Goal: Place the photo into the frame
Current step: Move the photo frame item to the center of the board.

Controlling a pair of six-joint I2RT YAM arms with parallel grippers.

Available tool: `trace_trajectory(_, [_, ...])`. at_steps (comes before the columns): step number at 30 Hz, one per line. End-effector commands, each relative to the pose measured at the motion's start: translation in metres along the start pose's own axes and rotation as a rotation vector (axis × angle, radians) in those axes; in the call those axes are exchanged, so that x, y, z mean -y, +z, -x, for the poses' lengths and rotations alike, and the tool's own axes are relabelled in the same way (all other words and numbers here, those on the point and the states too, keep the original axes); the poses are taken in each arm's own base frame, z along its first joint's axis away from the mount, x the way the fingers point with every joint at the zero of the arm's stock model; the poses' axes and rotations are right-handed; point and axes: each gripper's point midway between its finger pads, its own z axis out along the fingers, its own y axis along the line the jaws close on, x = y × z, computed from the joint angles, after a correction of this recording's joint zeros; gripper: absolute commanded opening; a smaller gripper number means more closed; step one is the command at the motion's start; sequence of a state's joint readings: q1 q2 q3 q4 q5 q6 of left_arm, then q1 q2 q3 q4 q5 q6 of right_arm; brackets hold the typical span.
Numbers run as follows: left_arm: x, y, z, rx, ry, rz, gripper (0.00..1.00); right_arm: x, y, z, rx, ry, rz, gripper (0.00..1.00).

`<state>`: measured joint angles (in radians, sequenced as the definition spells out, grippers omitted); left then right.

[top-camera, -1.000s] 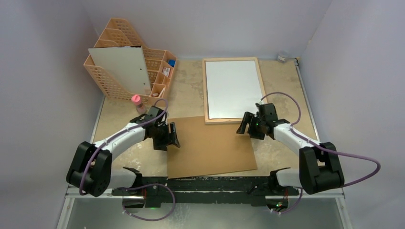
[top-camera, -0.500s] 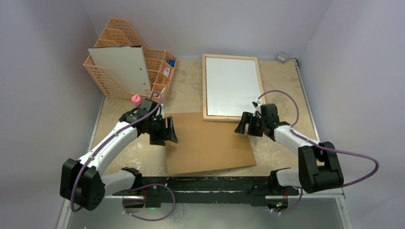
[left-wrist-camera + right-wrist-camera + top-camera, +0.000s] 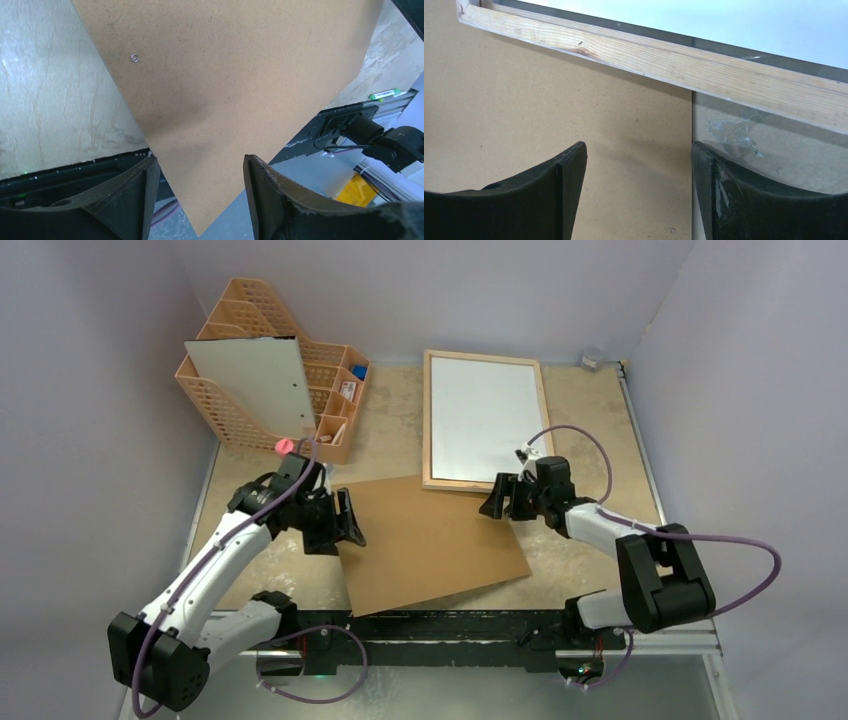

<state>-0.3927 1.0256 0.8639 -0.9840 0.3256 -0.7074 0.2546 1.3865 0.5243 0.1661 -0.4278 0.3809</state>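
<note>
The frame [image 3: 432, 420] lies rear side up at the back centre, its light wood rim around a plain white surface [image 3: 485, 415]. No printed side of the photo shows, and I cannot tell if that white surface is its reverse. The frame's near rim [image 3: 664, 57] crosses the right wrist view. A brown fibreboard sheet [image 3: 430, 545] lies in front of it. My left gripper [image 3: 345, 520] is open at the sheet's left edge; the sheet's near corner [image 3: 200, 150] lies below my fingers [image 3: 200, 200]. My right gripper [image 3: 497, 498] is open over the sheet's far right corner [image 3: 639, 190].
A peach lattice organiser [image 3: 330, 370] stands at the back left with a white panel [image 3: 250, 385] leaning in it. A pink-capped bottle [image 3: 285, 447] stands by my left arm. The sheet's near corner overhangs the black front rail [image 3: 450, 625]. A green marker [image 3: 385, 93] lies near the rail.
Both grippers moved left. The fibreboard sheet slid left and turned, its right side swinging away from the front rail. The frame shifted slightly back and left.
</note>
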Motion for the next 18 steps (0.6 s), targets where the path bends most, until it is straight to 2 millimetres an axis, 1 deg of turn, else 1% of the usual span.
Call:
trace_trajectory(1, [0.101, -0.045, 0.033, 0.135, 0.027, -0.426, 0.61, -0.061, -0.019, -0.111, -0.45, 0.218, 0.256, 0.76])
trace_trajectory(7, [0.086, -0.057, 0.042, 0.265, -0.02, -0.356, 0.62, -0.071, -0.02, -0.114, -0.473, 0.2, 0.292, 0.75])
trace_trajectory(12, [0.075, -0.066, 0.043, 0.316, -0.036, -0.311, 0.62, -0.081, -0.018, -0.119, -0.491, 0.188, 0.325, 0.75])
trace_trajectory(18, [0.042, -0.066, 0.044, 0.326, -0.103, -0.107, 0.62, -0.101, -0.014, -0.133, -0.538, 0.156, 0.367, 0.74])
